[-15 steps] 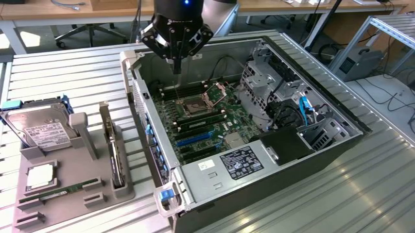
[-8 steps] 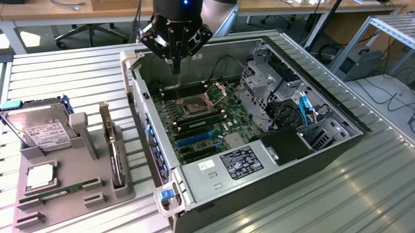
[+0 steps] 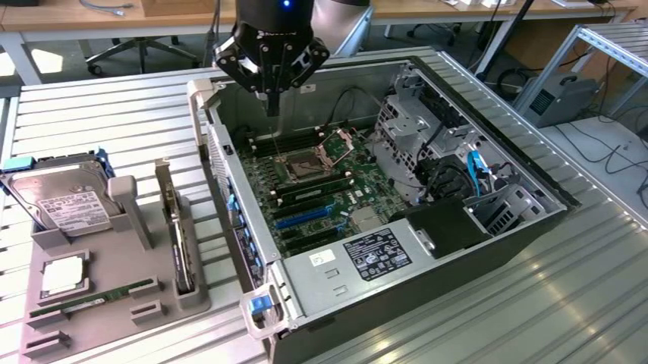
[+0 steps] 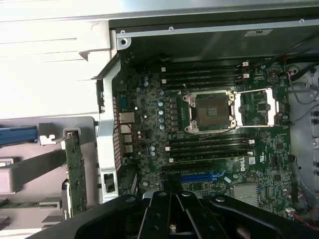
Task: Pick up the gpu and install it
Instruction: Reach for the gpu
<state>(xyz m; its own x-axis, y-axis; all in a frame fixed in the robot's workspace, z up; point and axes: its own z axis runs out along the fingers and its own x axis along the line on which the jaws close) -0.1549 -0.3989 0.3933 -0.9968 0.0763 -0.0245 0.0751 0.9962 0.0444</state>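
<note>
**Current step: approach, before the pick.**

We find the hand (image 3: 272, 106) poised above the open computer case (image 3: 215, 144), over the end of the motherboard (image 3: 324, 189) near the case's rear wall. Its fingers are clenched together and carry nothing.

The gpu (image 3: 180, 246) has not yet been picked up. It stands on edge in a slot of the grey holder tray (image 3: 111, 311), which lies on the counter (image 3: 121, 114) just beside the case, on the exterior view's left. The card's silver end bracket rises at the end of the slot farther from the camera. In the wrist view the card's green face shows beside the case's rear wall. The hand and the card are well apart.

The same tray also carries a hard drive (image 3: 61, 201) and a RAM stick (image 3: 86, 298); we do not confuse either with the card.

We judge that no part of the installation is done: the expansion slots (image 3: 303, 218) on the motherboard appear unoccupied.

**What the pick calls for, in our judgement:**

- The fingers must part before any grasp is possible.
- The hand must be centred over the card's upper edge, aligned with its length.
- The card should leave its slot straight up, since the slot walls sit close on both sides.
</note>
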